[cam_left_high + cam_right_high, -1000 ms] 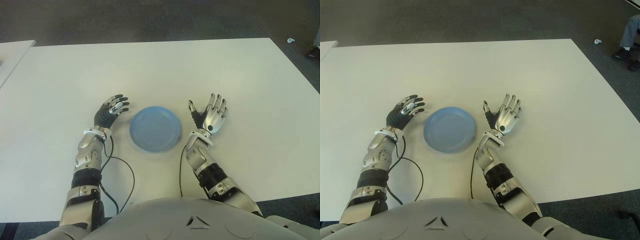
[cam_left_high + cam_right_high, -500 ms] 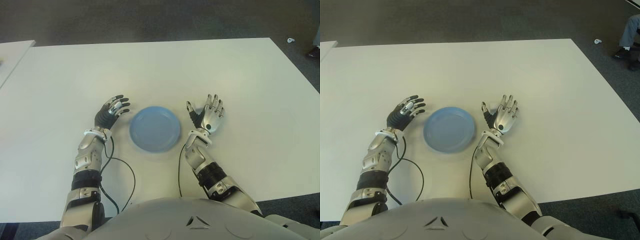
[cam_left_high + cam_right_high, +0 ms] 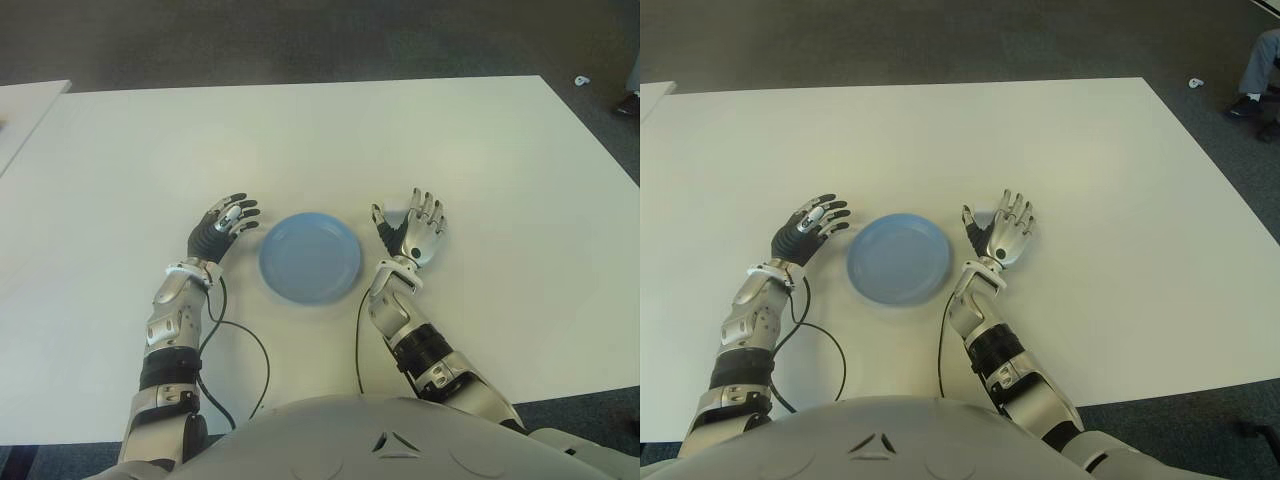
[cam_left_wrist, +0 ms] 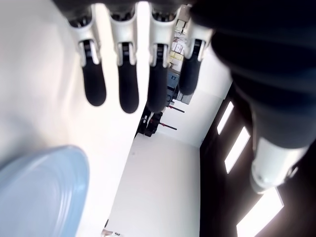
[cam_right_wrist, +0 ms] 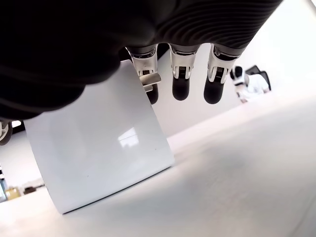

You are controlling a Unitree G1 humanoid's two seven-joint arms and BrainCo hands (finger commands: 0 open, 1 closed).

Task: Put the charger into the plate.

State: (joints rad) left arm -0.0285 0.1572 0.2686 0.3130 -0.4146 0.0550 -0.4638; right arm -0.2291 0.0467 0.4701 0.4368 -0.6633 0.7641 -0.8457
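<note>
One white block-shaped plastic charger (image 5: 98,158), standing on the white table (image 3: 400,140) just beyond the right hand (image 3: 418,232), fingers spread around it, not gripping. Round blue plate (image 3: 310,257) between hands. Left hand (image 3: 222,226) open beside plate.

The table (image 3: 330,140) was plain white; the plate (image 3: 310,257) on it was pale blue, unpatterned; the charger (image 5: 98,148) was glossy white; the left hand (image 3: 222,226) was black across the back with white finger segments and black tips; the right hand (image 3: 415,232) was silver-grey with dark fingertips; both forearms were silver with black bands; the cables by the arms were black; the floor (image 3: 300,40) beyond the table was dark grey.
</note>
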